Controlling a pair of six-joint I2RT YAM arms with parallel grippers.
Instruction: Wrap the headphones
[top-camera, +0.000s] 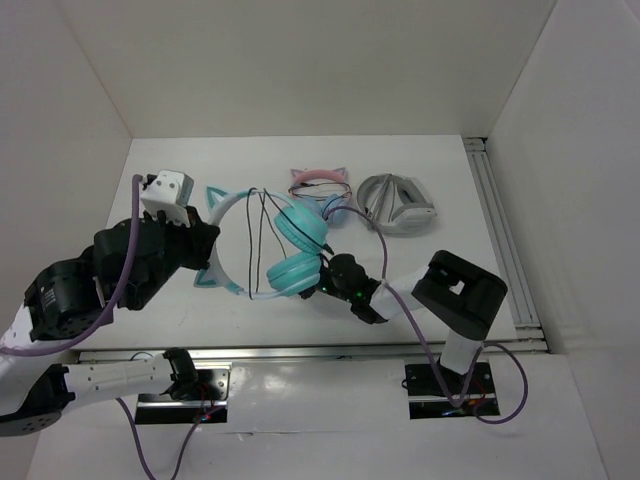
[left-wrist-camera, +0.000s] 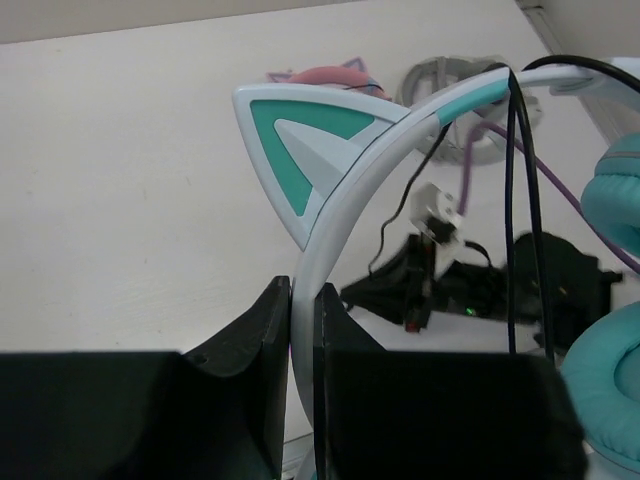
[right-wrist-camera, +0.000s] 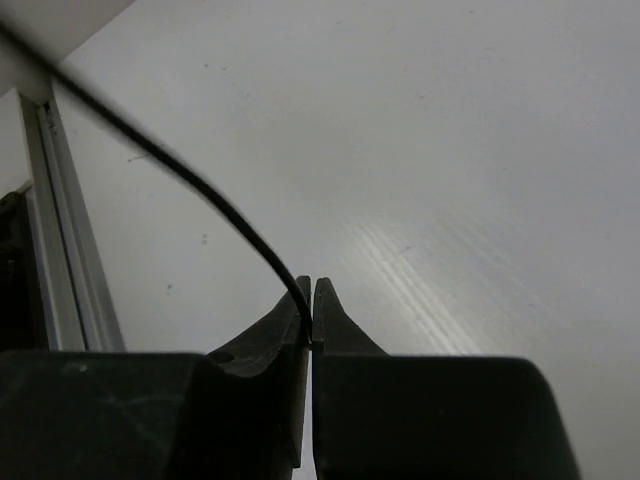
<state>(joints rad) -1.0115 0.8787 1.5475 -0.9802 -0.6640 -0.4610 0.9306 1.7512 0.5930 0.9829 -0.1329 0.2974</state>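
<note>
The headphones (top-camera: 298, 250) are held up above the table: two teal ear cups (top-camera: 300, 272) hang from a pale headband (top-camera: 232, 215) with cat ears. My left gripper (top-camera: 205, 245) is shut on the headband (left-wrist-camera: 335, 220), just below one teal-and-white cat ear (left-wrist-camera: 300, 140). The thin dark cable (left-wrist-camera: 520, 200) is looped over the band in a few strands. My right gripper (top-camera: 325, 280) sits beside the lower ear cup. It is shut on the cable (right-wrist-camera: 200, 185), which runs up and to the left from between the fingertips of the right gripper (right-wrist-camera: 311, 300).
A pink-banded cat-ear pair (top-camera: 320, 182) and a grey-white pair (top-camera: 398, 205) lie at the back of the table. A metal rail (top-camera: 500, 230) runs along the right edge. White walls close in the left, back and right sides.
</note>
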